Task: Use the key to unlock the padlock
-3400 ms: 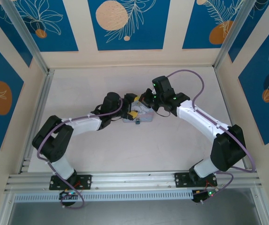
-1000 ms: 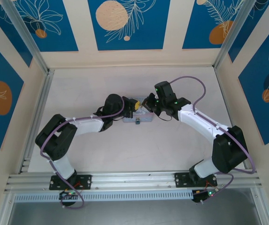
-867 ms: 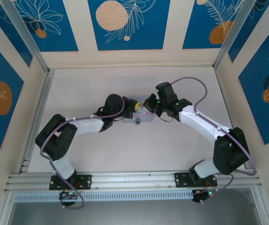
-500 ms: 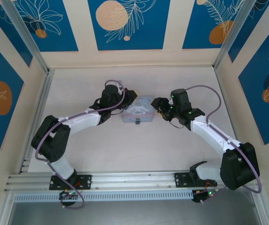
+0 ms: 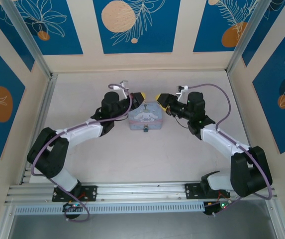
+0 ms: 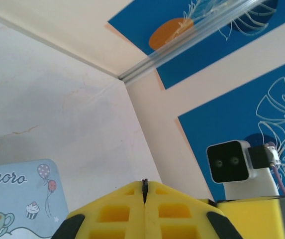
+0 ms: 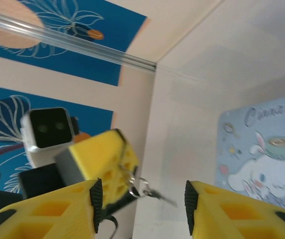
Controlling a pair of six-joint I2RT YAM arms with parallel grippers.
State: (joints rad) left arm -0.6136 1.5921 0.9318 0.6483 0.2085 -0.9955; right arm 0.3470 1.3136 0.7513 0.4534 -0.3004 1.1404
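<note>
Watching my left gripper [image 5: 139, 95] clamped on the key [image 7: 161, 197] at the tin box's [image 5: 145, 117] eleven o'clock, right gripper [image 5: 160, 97] wide and empty at one, I fear the dangling key slipping before it reaches the padlock [image 5: 145, 130] at the box's six o'clock.

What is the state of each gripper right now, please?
Left gripper: closed, pinching the key, which dangles from its tips.
Right gripper: open, holding nothing.
</note>
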